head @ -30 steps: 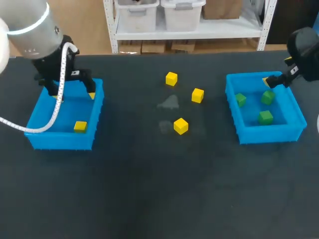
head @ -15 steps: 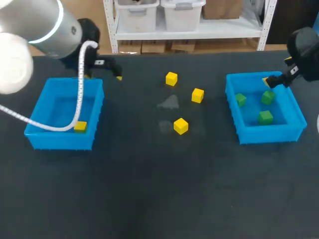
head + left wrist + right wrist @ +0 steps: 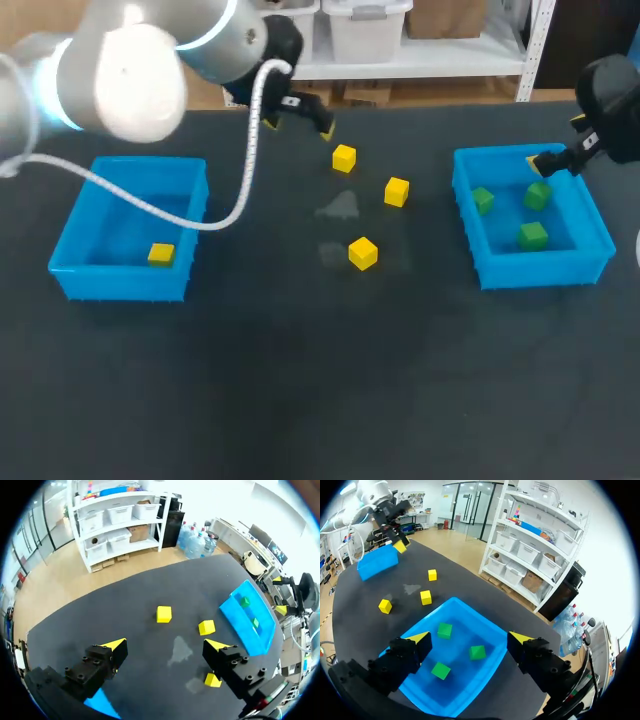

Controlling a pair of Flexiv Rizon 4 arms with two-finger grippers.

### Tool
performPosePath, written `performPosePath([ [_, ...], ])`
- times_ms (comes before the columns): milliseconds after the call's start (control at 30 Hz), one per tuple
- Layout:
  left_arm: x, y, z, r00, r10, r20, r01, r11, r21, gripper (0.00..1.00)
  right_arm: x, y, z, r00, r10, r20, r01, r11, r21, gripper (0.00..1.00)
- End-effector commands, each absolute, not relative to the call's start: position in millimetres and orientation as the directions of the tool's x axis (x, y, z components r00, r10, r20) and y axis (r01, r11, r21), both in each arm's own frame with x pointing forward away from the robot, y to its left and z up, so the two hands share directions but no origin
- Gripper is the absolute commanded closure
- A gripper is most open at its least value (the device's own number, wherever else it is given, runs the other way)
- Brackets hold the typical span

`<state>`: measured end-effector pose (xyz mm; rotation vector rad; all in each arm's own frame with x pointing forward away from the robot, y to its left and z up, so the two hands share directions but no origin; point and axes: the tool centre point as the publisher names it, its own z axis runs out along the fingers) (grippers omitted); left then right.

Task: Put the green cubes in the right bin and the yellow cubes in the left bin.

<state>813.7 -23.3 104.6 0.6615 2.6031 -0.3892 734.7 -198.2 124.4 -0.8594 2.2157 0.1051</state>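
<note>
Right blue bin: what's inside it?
The right bin holds three green cubes, lying apart. No yellow ones show. The right gripper hangs open above and covers a bit of the rim, so that spot cannot be seen.

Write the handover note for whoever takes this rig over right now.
Left gripper: open, empty, over the table, loose yellow cubes ahead of it.
Right gripper: open, empty, above the right bin.
Done: all three green cubes lie in the right bin; one yellow cube lies in the left bin.
Left: three yellow cubes sit on the table between the bins and belong in the left bin.
</note>
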Motion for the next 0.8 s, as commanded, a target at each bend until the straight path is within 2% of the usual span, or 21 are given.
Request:
performPosePath([
  [33,864.0,-61.2,77.3,-0.831,0.438,-0.342,0.512,0.844,-0.164,0.00,734.3,-198.3,125.0,-0.499,-0.549,-0.671,-0.610,0.772,-0.178,0.00],
  [400,873.0,-86.0,43.0,-0.842,0.465,-0.272,0.514,0.844,-0.150,0.00,734.3,-198.3,125.0,-0.499,-0.549,-0.671,-0.610,0.772,-0.178,0.00],
  [800,873.2,-88.3,17.2,-0.855,0.470,-0.221,0.505,0.851,-0.143,0.00,734.3,-198.3,125.0,-0.499,-0.549,-0.671,-0.610,0.772,-0.178,0.00],
])
